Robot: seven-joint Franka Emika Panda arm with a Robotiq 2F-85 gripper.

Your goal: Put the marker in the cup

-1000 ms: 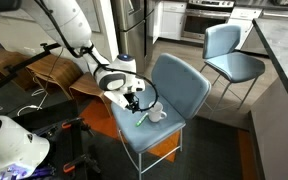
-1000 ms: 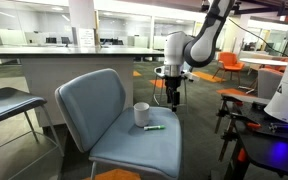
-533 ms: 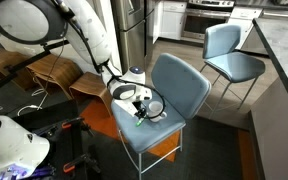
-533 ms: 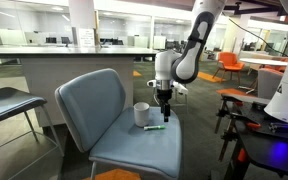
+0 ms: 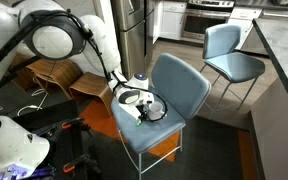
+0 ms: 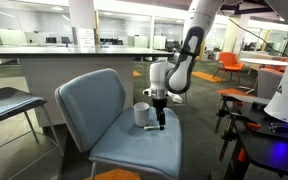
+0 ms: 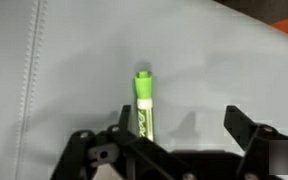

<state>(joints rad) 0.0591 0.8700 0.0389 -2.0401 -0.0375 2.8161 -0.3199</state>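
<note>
The gripper (image 7: 181, 128) is hanging low over the blue chair seat (image 7: 74, 70), its jaws spread wide apart. The marker (image 7: 144, 105) is lying flat at the lower centre of the wrist view, just beside the jaw on the frame's left. In an exterior view the cup (image 6: 141, 114) is standing mid-frame, near the gripper.

In an exterior view the camera looks down from high on the blue chair (image 5: 184, 85) at frame centre, in an exterior view it faces that chair (image 6: 89, 105) nearly level from mid-range, and the wrist view stares close down at the shared seat (image 7: 74, 60), gripper (image 7: 179, 125) along its bottom edge.
</note>
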